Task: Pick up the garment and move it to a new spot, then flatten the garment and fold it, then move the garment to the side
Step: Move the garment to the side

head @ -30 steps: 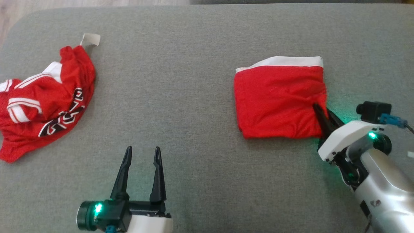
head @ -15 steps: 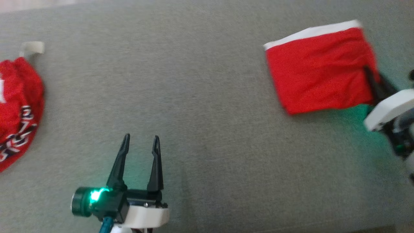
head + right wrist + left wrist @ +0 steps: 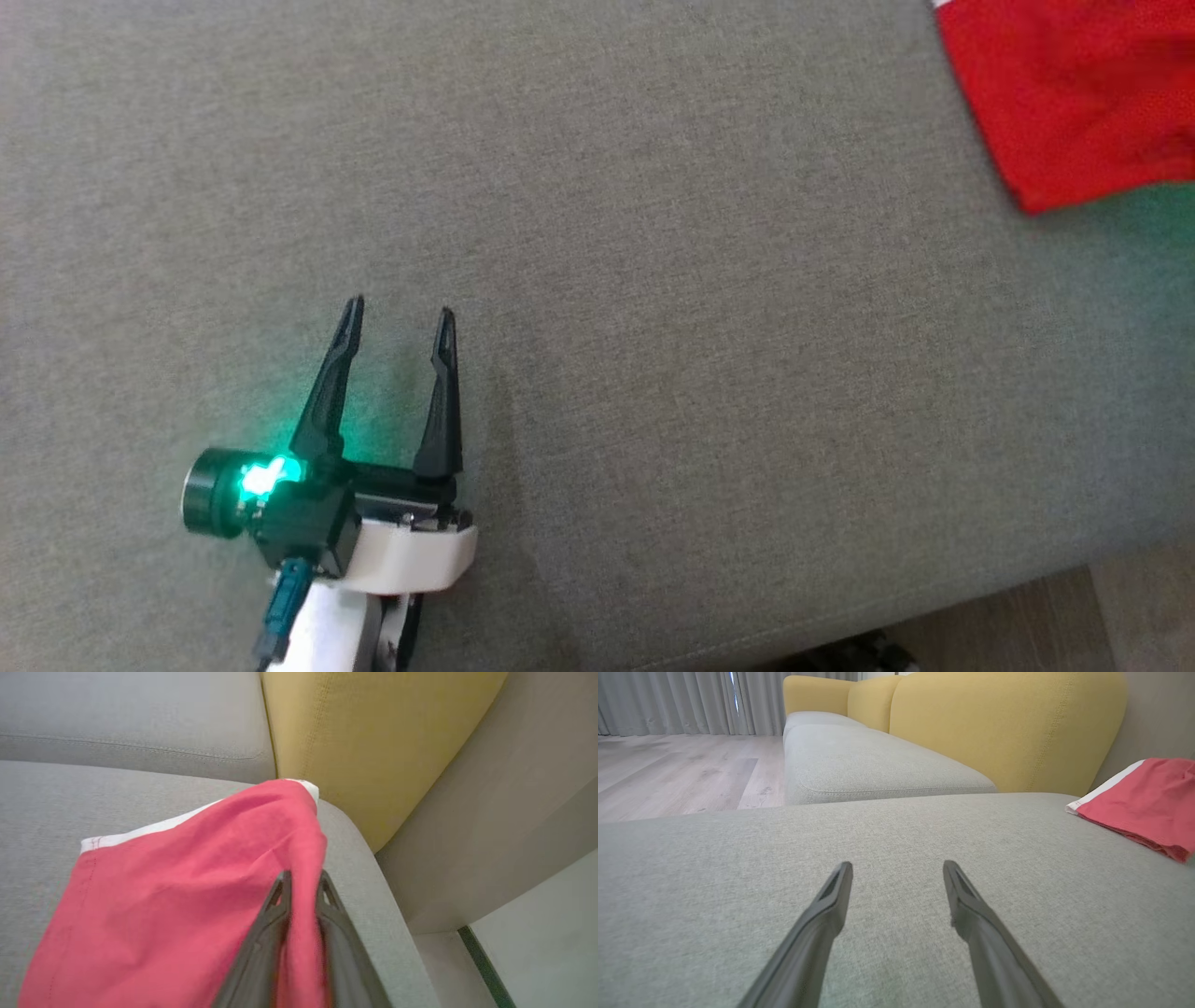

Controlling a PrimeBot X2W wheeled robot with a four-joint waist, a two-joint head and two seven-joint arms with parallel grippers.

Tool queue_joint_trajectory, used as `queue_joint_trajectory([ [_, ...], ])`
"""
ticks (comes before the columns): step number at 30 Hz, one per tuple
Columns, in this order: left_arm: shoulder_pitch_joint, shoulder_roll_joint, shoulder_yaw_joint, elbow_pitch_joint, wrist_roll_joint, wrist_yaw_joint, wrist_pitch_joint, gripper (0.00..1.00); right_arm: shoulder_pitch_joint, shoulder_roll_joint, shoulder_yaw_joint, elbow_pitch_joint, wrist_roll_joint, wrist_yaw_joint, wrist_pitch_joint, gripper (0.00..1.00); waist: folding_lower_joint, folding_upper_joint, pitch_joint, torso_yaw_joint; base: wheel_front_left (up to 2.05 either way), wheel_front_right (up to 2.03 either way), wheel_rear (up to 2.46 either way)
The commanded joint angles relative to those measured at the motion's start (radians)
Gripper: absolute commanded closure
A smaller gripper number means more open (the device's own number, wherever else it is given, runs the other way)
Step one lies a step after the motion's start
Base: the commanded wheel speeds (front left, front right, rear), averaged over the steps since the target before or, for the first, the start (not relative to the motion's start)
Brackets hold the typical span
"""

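From the head view, we see the left gripper at the lower left of the frame, hovering over the grey cushion with its two dark fingers spread wide and nothing between them. The red garment lies in the upper right corner, cut off by the frame's edges. A strip of wooden floor shows at the lower right, past the cushion's edge.

The left wrist view looks low across the same cushion. The fingers rise apart from the bottom edge, and the garment sits at the right edge, well apart from them. From this angle we can make out what the top-down view does not give: a white band along the garment's far side, a yellow backrest behind it, and grey curtains at the upper left.

The right wrist view gives us the grip itself. The right gripper comes up from the bottom centre, its fingers drawn together on a raised fold of the garment. The rest of the cloth drapes down to the lower left onto the cushion, close to its rounded corner.
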Motion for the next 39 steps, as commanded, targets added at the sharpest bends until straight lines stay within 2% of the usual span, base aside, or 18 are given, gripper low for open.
queue_joint_trajectory([
  [1, -0.011, 0.008, 0.029, -0.031, 0.014, -0.005, -0.005, 0.0, 0.003, -0.038, -0.006, 0.001, -0.021, -0.001, -0.015, 0.53, -0.0003, 0.0001, 0.012, -0.01, 0.0, 0.0, 0.0],
  [2, -0.015, 0.008, 0.03, -0.029, 0.015, -0.008, -0.005, 0.0, -0.006, -0.035, -0.014, 0.019, -0.045, -0.001, -0.019, 0.0, -0.0003, 0.0001, 0.013, -0.01, 0.0, 0.0, 0.0],
  [6, -0.018, 0.005, 0.032, -0.018, 0.01, -0.009, -0.005, 0.0, -0.026, -0.007, -0.063, 0.083, -0.171, -0.001, -0.046, 0.0, -0.0003, 0.0001, -0.017, 0.006, 0.0, 0.0, 0.0],
  [9, -0.004, 0.001, 0.032, -0.014, 0.002, 0.0, -0.005, 0.0, -0.003, 0.042, -0.109, 0.082, -0.274, -0.001, -0.055, 0.0, -0.0003, 0.0001, -0.07, 0.024, 0.0, 0.0, 0.0],
  [12, 0.025, -0.002, 0.031, -0.007, -0.008, 0.01, -0.005, 0.0, 0.078, 0.128, -0.175, -0.015, -0.34, -0.001, -0.057, 0.0, -0.0003, 0.0001, -0.136, 0.041, 0.0, 0.0, 0.0],
  [17, 0.082, -0.007, 0.033, 0.008, -0.042, 0.025, -0.005, 0.0, 0.299, 0.296, -0.246, -0.204, -0.376, -0.001, -0.057, 0.0, -0.0003, 0.0001, -0.253, 0.075, 0.0, 0.0, 0.0],
  [20, 0.11, -0.008, 0.034, 0.019, -0.066, 0.034, -0.005, 0.0, 0.435, 0.398, -0.269, -0.305, -0.386, -0.001, -0.057, 0.0, -0.0003, 0.0001, -0.321, 0.108, 0.0, 0.0, 0.0],
  [24, 0.142, -0.009, 0.035, 0.023, -0.097, 0.055, -0.005, 0.0, 0.583, 0.498, -0.266, -0.411, -0.38, -0.001, -0.057, 0.0, -0.0003, 0.0001, -0.403, 0.148, 0.0, 0.0, 0.0],
  [32, 0.225, -0.009, 0.059, -0.007, -0.101, 0.09, -0.005, 0.0, 0.816, 0.572, -0.337, -0.629, -0.39, -0.001, -0.057, 0.0, -0.0003, 0.0001, -0.533, 0.193, 0.0, 0.0, 0.0],
  [35, 0.26, -0.009, 0.072, -0.016, -0.107, 0.105, -0.005, 0.0, 0.876, 0.577, -0.363, -0.662, -0.413, -0.001, -0.057, 0.0, -0.0003, 0.0001, -0.567, 0.196, 0.0, 0.0, 0.0],
  [39, 0.304, -0.009, 0.086, -0.022, -0.108, 0.103, -0.005, 0.0, 0.941, 0.578, -0.378, -0.678, -0.428, -0.001, -0.057, 0.0, -0.0003, 0.0001, -0.606, 0.197, 0.0, 0.0, 0.0],
])
